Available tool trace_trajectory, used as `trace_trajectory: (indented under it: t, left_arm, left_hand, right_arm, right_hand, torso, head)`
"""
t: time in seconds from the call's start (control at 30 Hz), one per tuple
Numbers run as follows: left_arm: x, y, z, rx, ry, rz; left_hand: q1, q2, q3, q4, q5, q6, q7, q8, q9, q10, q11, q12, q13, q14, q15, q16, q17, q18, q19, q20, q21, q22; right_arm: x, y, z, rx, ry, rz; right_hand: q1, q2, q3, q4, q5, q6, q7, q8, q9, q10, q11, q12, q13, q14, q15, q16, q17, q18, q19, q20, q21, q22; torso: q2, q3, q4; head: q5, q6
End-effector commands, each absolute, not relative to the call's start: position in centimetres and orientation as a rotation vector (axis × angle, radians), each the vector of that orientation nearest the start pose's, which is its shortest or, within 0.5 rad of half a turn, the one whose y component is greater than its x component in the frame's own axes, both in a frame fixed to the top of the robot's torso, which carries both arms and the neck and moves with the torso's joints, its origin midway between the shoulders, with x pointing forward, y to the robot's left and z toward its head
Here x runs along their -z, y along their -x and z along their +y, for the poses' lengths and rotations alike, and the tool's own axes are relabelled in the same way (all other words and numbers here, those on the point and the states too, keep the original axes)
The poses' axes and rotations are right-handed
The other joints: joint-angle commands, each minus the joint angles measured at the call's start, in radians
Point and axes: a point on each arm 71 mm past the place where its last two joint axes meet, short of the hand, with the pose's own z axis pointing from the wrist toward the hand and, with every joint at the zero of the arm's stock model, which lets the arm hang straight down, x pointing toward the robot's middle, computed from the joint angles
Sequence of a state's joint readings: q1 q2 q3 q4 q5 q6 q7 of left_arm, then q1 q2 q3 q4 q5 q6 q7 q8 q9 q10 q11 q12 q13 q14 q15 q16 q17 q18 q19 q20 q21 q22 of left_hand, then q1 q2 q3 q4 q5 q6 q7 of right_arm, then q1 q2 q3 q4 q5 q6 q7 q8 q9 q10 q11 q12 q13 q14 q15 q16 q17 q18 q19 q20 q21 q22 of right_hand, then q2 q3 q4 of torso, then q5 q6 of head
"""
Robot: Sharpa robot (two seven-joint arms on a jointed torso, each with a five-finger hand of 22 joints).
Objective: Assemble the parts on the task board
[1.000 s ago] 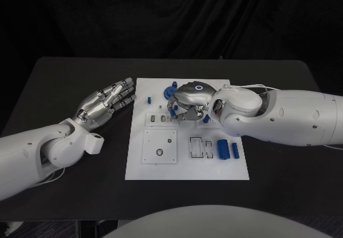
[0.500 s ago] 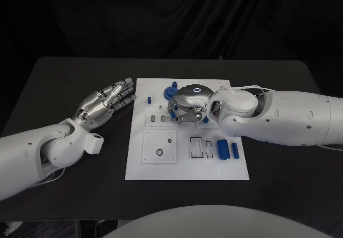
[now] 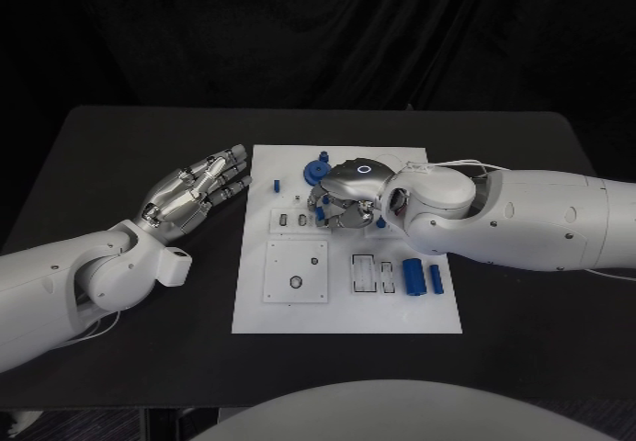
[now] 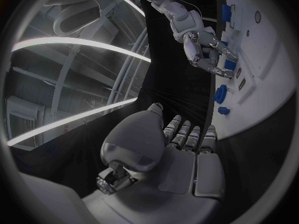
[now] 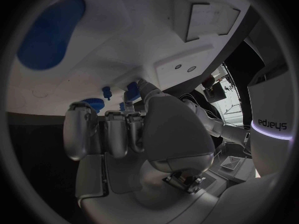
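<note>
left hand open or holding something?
Open. The left hand is held off the task board, fingers extended and close together, nothing in it.

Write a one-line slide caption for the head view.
Right hand works over the task board's upper part while the left hand stays open beside it.

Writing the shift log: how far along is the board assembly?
Early. Two blue cylinders lie loose on the task board, and slots beside them sit empty. The right hand works over the board's middle; its hold is hidden. The left hand stays open beside the board.
</note>
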State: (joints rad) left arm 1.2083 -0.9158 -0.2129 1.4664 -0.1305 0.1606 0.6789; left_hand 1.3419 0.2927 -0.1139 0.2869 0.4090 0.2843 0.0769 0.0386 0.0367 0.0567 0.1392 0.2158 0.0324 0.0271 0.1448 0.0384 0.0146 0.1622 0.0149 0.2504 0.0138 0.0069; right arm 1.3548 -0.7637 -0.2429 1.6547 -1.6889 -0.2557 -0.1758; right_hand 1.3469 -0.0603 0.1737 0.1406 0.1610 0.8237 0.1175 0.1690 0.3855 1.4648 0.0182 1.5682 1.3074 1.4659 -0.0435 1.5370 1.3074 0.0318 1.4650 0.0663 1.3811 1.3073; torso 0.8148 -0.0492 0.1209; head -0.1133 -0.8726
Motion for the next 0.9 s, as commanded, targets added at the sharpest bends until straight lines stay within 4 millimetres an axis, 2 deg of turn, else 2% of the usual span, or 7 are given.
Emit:
trace_trajectory:
  t: [0.03, 0.2, 0.4, 0.57, 0.63, 0.8, 0.9]
  left_arm:
    - [21.2, -45.7, 24.1, 1.985, 0.795, 1.454]
    - [21.2, -45.7, 24.1, 1.984, 0.796, 1.455]
    - [21.2, -45.7, 24.2, 1.984, 0.797, 1.454]
    - [21.2, -45.6, 24.4, 1.974, 0.797, 1.444]
    - [21.2, -45.6, 24.5, 1.962, 0.797, 1.437]
    - [21.0, -45.6, 24.4, 1.937, 0.794, 1.419]
    - [20.8, -45.6, 24.3, 1.916, 0.787, 1.396]
  left_hand:
    - [0.011, 0.001, 0.009, 0.000, 0.005, -0.003, 0.005, 0.001, 0.000, -0.002, 0.008, 0.000, 0.000, -0.001, 0.004, 0.000, -0.001, 0.016, -0.001, 0.007, -0.001, 0.002]
    - [0.011, 0.001, 0.009, 0.000, 0.005, -0.003, 0.005, 0.001, 0.000, -0.002, 0.008, 0.000, 0.000, -0.001, 0.004, 0.000, -0.001, 0.016, -0.001, 0.007, -0.001, 0.002]
    - [0.011, 0.001, 0.009, 0.000, 0.005, -0.003, 0.005, 0.001, 0.000, -0.002, 0.008, 0.000, 0.000, -0.001, 0.004, 0.000, -0.001, 0.016, -0.001, 0.007, -0.001, 0.002]
    - [0.012, 0.000, 0.011, -0.001, 0.005, -0.003, 0.005, 0.001, 0.000, -0.002, 0.009, 0.000, 0.000, -0.001, 0.004, -0.001, -0.001, 0.016, -0.001, 0.008, -0.001, 0.002]
    - [0.016, -0.004, 0.011, -0.005, 0.005, 0.002, 0.006, 0.002, 0.001, -0.002, 0.009, 0.001, 0.000, 0.000, 0.003, 0.000, -0.001, 0.016, 0.000, 0.008, 0.000, 0.002]
    - [0.035, -0.016, 0.004, -0.020, 0.013, 0.022, 0.013, 0.007, 0.004, 0.007, 0.011, 0.017, 0.002, 0.006, 0.005, 0.009, 0.002, 0.020, 0.012, 0.017, 0.010, 0.008]
    - [0.046, -0.019, -0.003, -0.022, 0.023, 0.036, 0.017, 0.010, 0.005, 0.017, 0.017, 0.034, 0.004, 0.013, 0.012, 0.018, 0.004, 0.020, 0.027, 0.025, 0.021, 0.014]
  right_arm:
    - [18.6, -44.9, -12.9, -0.559, 0.610, 1.688]
    - [18.7, -44.8, -12.9, -0.560, 0.612, 1.690]
    - [18.5, -44.8, -13.1, -0.573, 0.605, 1.671]
    - [17.9, -44.6, -13.3, -0.622, 0.578, 1.596]
    - [17.4, -44.3, -13.5, -0.651, 0.562, 1.550]
    - [15.8, -43.7, -14.2, -0.701, 0.532, 1.453]
    - [14.1, -43.3, -14.8, -0.734, 0.514, 1.369]
  right_hand:
    - [-0.010, -0.002, -0.009, -0.002, -0.017, -0.018, -0.001, -0.016, -0.010, 0.106, 0.004, 0.003, 0.263, 0.089, 0.002, -0.009, 0.224, 0.019, 0.003, 0.003, -0.009, 0.192]
    - [-0.025, -0.010, -0.030, 0.004, -0.074, -0.048, -0.001, -0.048, -0.030, 0.106, 0.003, 0.003, 0.263, 0.089, 0.001, -0.011, 0.222, 0.020, 0.002, 0.002, -0.016, 0.191]
    - [-0.044, -0.024, -0.052, 0.021, -0.108, -0.078, -0.001, -0.071, -0.044, 0.106, 0.004, 0.003, 0.263, 0.096, 0.002, 0.009, 0.240, 0.017, 0.008, 0.002, -0.008, 0.196]
    - [-0.060, -0.072, -0.068, 0.069, -0.113, -0.132, -0.005, -0.103, -0.065, 0.106, 0.000, 0.003, 0.263, 0.097, -0.001, 0.013, 0.244, 0.017, 0.009, -0.001, -0.008, 0.197]
    - [-0.043, -0.107, -0.062, 0.134, -0.114, -0.158, -0.011, -0.104, -0.077, 0.106, -0.006, 0.003, 0.263, 0.097, -0.006, 0.014, 0.244, 0.016, 0.010, -0.006, -0.006, 0.199]
    - [-0.043, -0.125, -0.071, 0.155, -0.113, -0.167, -0.017, -0.104, -0.082, 0.106, -0.009, 0.003, 0.263, 0.098, -0.009, 0.015, 0.245, 0.016, 0.011, -0.008, -0.005, 0.200]
    - [-0.056, -0.126, -0.075, 0.156, -0.113, -0.172, -0.020, -0.104, -0.085, 0.106, -0.011, 0.003, 0.263, 0.098, -0.011, 0.016, 0.247, 0.016, 0.011, -0.010, -0.004, 0.200]
  torso:
    - [0.000, -0.0002, -0.0016]
    - [0.000, 0.0000, -0.0013]
    - [0.000, 0.0005, -0.0010]
    - [0.001, 0.0003, -0.0011]
    - [0.001, 0.0002, -0.0015]
    - [0.000, 0.0004, -0.0011]
    - [0.000, 0.0008, -0.0012]
  head:
    - [0.001, 0.000]
    - [0.001, 0.000]
    - [0.003, 0.000]
    - [0.006, 0.000]
    - [0.007, 0.001]
    - [0.011, 0.018]
    - [0.016, 0.037]
